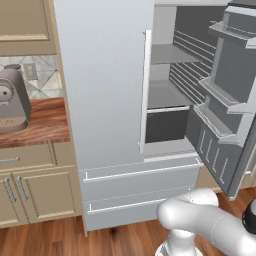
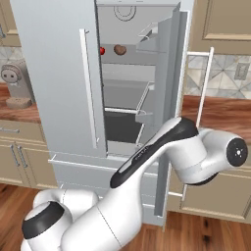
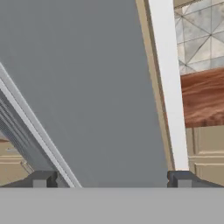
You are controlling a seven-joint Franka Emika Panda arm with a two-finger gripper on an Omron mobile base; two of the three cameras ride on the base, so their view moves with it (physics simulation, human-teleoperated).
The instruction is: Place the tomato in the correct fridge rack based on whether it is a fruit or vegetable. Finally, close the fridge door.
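Around me I see tan cabinets (image 1: 35, 192) under a reddish wood counter (image 1: 42, 125), a grey coffee machine (image 1: 12, 100) on it, patterned tile wall (image 2: 223, 73) behind, and a wood plank floor (image 1: 60, 240) below.

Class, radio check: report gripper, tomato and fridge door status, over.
Gripper open, empty, facing the open fridge door. Tomato on upper fridge shelf beside brown lump. Door not yet closed.

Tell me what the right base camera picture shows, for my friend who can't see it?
A grey fridge stands with its right door swung open, and a small red tomato sits beside a brown lump on an upper shelf inside. The white robot arm bends across the front, reaching in front of the open door.
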